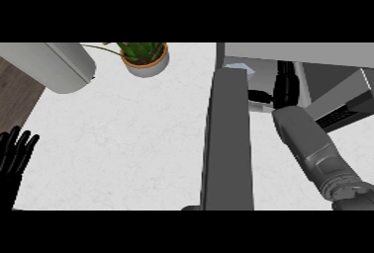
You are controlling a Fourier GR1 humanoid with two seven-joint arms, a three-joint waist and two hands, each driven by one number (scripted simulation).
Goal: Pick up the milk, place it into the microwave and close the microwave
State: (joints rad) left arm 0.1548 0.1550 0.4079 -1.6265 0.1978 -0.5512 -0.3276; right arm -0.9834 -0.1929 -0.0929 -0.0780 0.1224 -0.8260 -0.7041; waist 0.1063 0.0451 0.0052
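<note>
Light: you get even, bright light on the white bench (131,148).
Shadows: faint everywhere.
Dark: microwave (321,84) interior beyond the right fingers.

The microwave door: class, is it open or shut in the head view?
Open. The microwave door swings out over the counter, and the right forearm reaches past it into the cavity.

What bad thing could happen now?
The right robot hand reaches deep inside the microwave, and the open door stands right beside its forearm. Pulling out, the arm might bump the door. The milk is partly hidden, so it may sit too near the front, and closing the door could hit it.
</note>
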